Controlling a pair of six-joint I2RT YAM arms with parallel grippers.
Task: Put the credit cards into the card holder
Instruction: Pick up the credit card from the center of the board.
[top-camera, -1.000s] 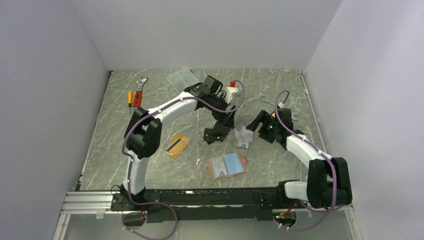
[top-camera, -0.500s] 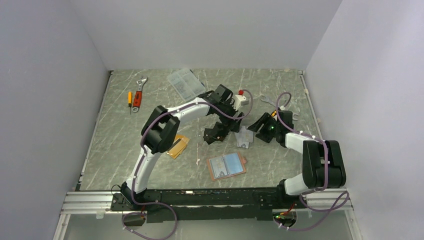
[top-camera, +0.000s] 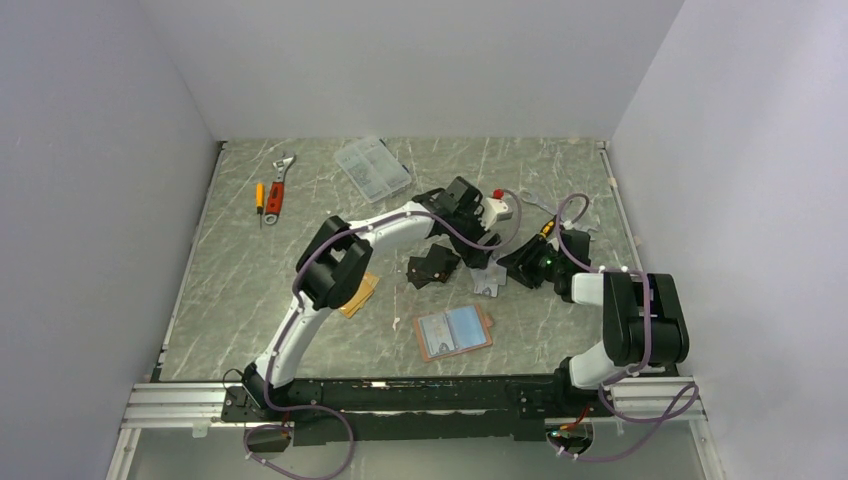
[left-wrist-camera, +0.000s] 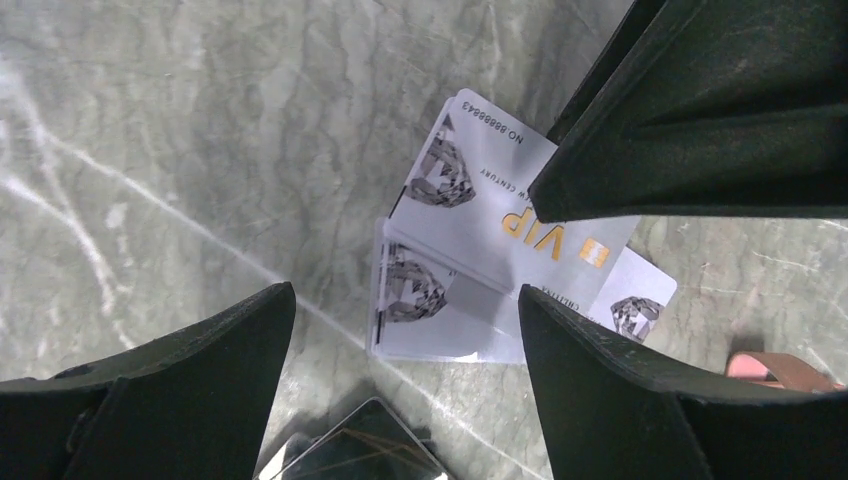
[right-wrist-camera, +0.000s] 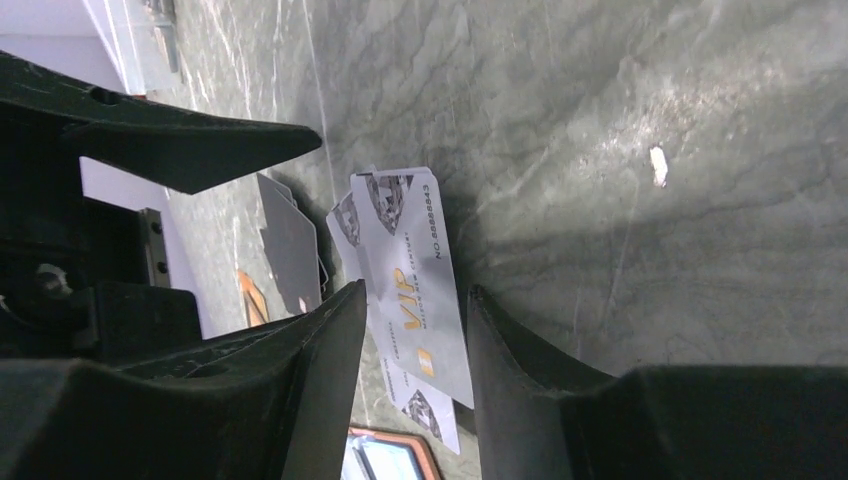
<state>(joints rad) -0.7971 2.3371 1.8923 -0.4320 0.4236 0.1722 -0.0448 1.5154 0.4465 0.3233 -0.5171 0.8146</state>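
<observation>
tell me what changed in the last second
The left arm swung right, bringing its open left pincer over the silver cards. The right pincer slid in toward them and narrowed its jaws around the top silver card; whether it grips yet is unclear. The card holder, orange cards and black piece lie where they were.

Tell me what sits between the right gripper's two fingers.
A silver-grey VIP card, top of a small fan of them, lies flat in the gap between the right gripper fingers; the right wrist view shows it.
</observation>
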